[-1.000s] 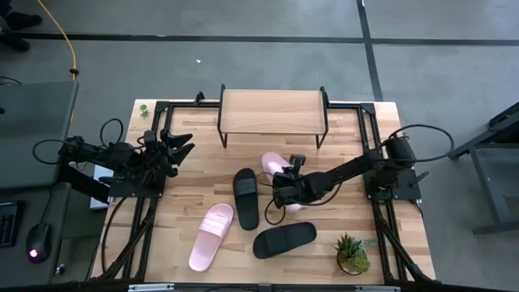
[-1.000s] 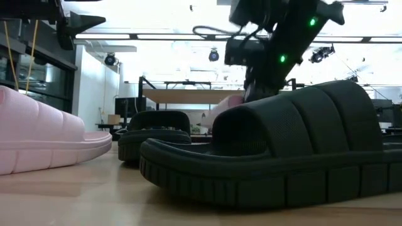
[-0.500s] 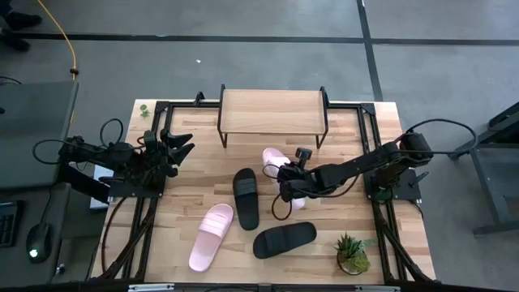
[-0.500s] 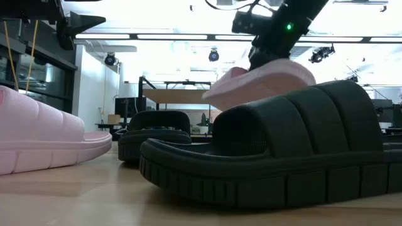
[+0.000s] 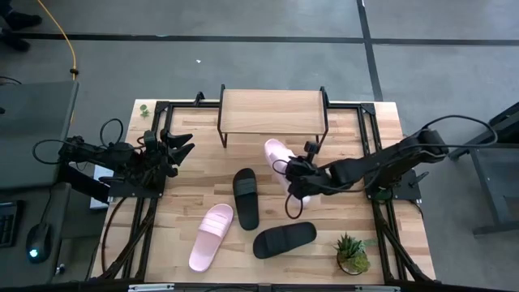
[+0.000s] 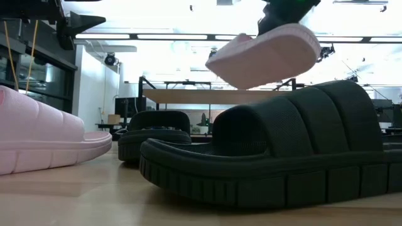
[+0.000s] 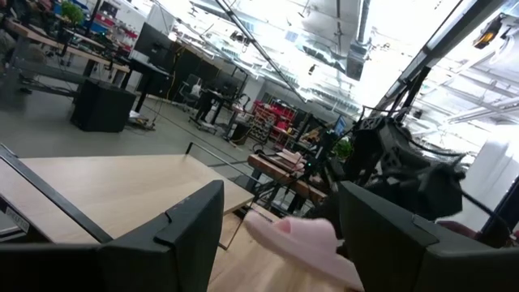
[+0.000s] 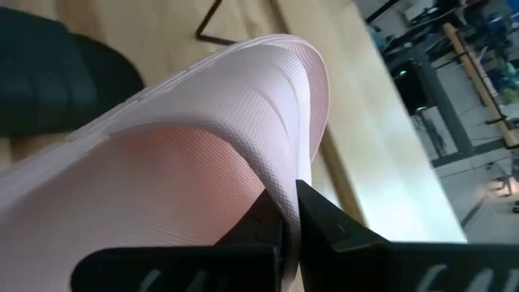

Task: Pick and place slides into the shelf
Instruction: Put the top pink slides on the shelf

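Note:
One light pink slide (image 5: 278, 160) is in the air in front of the shelf (image 5: 272, 112), held by my right gripper (image 5: 298, 175), which is shut on it. In the low view this slide (image 6: 264, 53) hangs tilted above the near black slide (image 6: 264, 154). The other pink slide (image 5: 211, 236) and two black slides (image 5: 246, 197) (image 5: 284, 239) lie sole-down on the table. My left gripper (image 7: 280, 207) waits open at the table's left edge (image 5: 166, 150). My right gripper pinches the pink slide's wide strap (image 8: 280, 174) between its two fingers (image 8: 324, 221), at the strap's side. It comes from the table's right side, slanting down. The slide is lifted clear of the table and tilted.
A small potted plant (image 5: 351, 255) stands near the table's near right corner. Black frame rails (image 5: 146, 219) run along both sides of the table. Bare wood lies between the shelf and the slides.
My right gripper has risen with the pink slide, staying shut on its strap, and drifted a little toward the table's right edge. The slide has gone from slightly raised off the table to lifted higher and tilted, above the near black slide in the low view.

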`<state>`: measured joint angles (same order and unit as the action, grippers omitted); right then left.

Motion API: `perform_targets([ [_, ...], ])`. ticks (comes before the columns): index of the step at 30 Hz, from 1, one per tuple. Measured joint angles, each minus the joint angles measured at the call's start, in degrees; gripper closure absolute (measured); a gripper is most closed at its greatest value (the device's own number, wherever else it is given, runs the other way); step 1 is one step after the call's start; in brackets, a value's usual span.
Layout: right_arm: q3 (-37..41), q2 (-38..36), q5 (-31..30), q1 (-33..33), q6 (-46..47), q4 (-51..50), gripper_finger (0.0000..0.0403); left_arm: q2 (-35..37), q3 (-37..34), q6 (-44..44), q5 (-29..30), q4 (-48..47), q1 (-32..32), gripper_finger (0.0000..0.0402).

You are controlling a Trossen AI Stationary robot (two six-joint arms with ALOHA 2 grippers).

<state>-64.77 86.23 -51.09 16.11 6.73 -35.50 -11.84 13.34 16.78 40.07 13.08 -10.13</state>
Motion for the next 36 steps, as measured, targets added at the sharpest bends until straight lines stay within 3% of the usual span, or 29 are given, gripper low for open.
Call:
perform_targets([
  [7,-0.1,-2.7,-3.5,-2.0,-1.1,-4.3,0.0403,0.0,0.0,0.0,0.0,-0.9,0.0,0.0176],
  [24,-0.1,-3.3,-2.1,-13.9,-8.4,-6.4,0.0403,0.0,0.0,-2.5,1.4,-3.7,0.0,0.0176],
  [36,-0.1,-3.4,4.5,-26.3,-28.3,9.5,0.0403,0.0,0.0,-11.8,6.1,-2.1,0.0,0.0176],
])
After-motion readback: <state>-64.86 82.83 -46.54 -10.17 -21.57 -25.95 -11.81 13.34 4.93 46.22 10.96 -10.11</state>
